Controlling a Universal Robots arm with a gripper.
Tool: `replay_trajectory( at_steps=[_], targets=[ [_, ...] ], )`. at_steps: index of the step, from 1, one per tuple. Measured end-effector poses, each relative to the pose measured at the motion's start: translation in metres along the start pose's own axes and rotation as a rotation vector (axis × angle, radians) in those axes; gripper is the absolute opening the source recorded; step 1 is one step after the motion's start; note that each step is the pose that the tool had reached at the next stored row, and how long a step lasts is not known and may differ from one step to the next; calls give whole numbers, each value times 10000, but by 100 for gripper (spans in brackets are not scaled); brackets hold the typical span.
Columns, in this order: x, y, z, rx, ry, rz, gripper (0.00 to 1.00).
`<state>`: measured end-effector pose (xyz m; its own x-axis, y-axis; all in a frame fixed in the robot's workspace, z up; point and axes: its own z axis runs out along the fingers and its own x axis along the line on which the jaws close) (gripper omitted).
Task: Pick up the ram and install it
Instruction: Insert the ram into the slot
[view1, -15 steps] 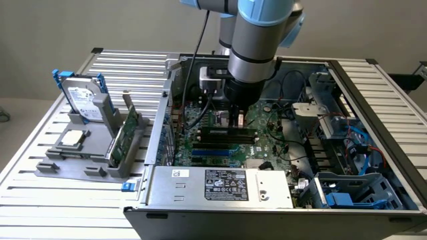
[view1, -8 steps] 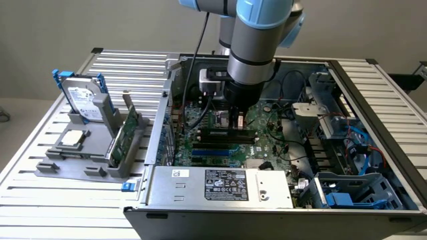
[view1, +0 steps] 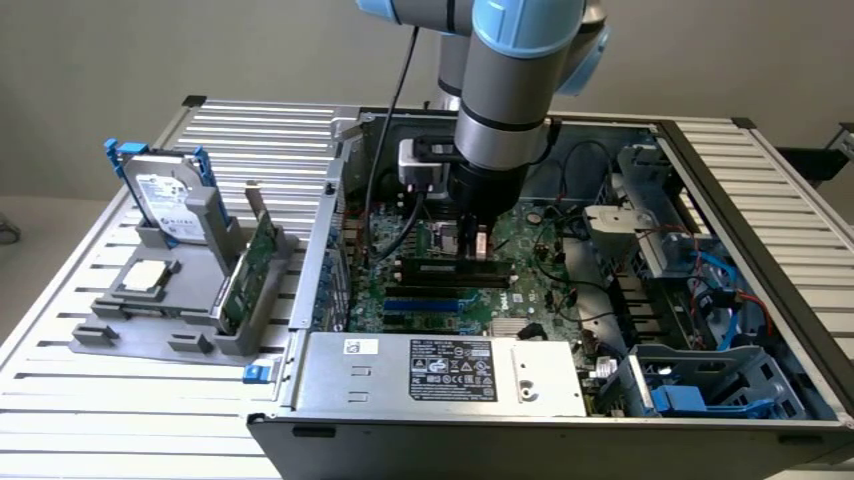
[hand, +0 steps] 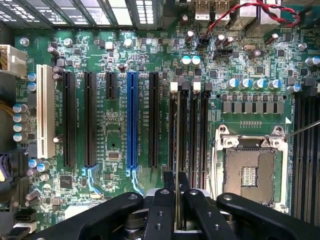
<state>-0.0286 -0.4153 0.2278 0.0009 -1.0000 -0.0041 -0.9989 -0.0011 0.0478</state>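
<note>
Gripper (hand: 176, 184) low inside the open case (view1: 747, 200), fingers (hand: 161, 202) clenched on the ram (hand: 176, 210). The stick sits edge-on between the 2 pads, in line with the bank of 4 black memory slots (hand: 195, 135), beside the CPU socket (hand: 248, 170).

Step in hand, as I judge it: seating the ram.
- Line the stick's edge up with 1 slot along its full length; the wrist view suggests the slot nearest the blue slot (hand: 131, 120), though this isn't certain.
- Keep the stick upright. Any tilt puts 1 end in first and binds it.
- Check that the white latches (hand: 196, 86) at the slot ends are swung out.
- Press straight down and evenly, without twisting.

View differences:
- The wrist view gives you side-to-side alignment, stick against slot, and the latches. It gives nothing on height.
- The exterior view shows the ram (view1: 434, 266) as a long dark bar under the gripper (view1: 474, 245), close over the motherboard (view1: 534, 290). I can't tell whether its lower edge has entered the slot.
- The exterior view also shows the hard drive (view1: 167, 200) and the expansion card (view1: 254, 265) parked upright on the grey stand (view1: 134, 340) outside the case, well apart from the work.
</note>
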Motion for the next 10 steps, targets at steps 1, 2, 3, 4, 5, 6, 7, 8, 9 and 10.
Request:
replay_trajectory(
  at_steps=[1, 2, 3, 4, 5, 6, 7, 8, 9, 10],
  targets=[
    [0, 0, 0, 0, 11, -11, 14],
    [0, 0, 1, 0, 18, -24, 14],
    [0, 1, 1, 0, 24, -38, 14],
    [0, 0, 1, 0, 30, -53, 14],
    [0, 0, 2, 0, 34, -68, 14],
    [0, 1, 2, 0, 38, -82, 14],
    [0, 1, 2, 0, 41, -97, 14],
    [0, 1, 3, 0, 43, -109, 14],
    [0, 2, 3, 0, 47, -121, 14],
    [0, 2, 3, 0, 50, -132, 14]
  ],
)
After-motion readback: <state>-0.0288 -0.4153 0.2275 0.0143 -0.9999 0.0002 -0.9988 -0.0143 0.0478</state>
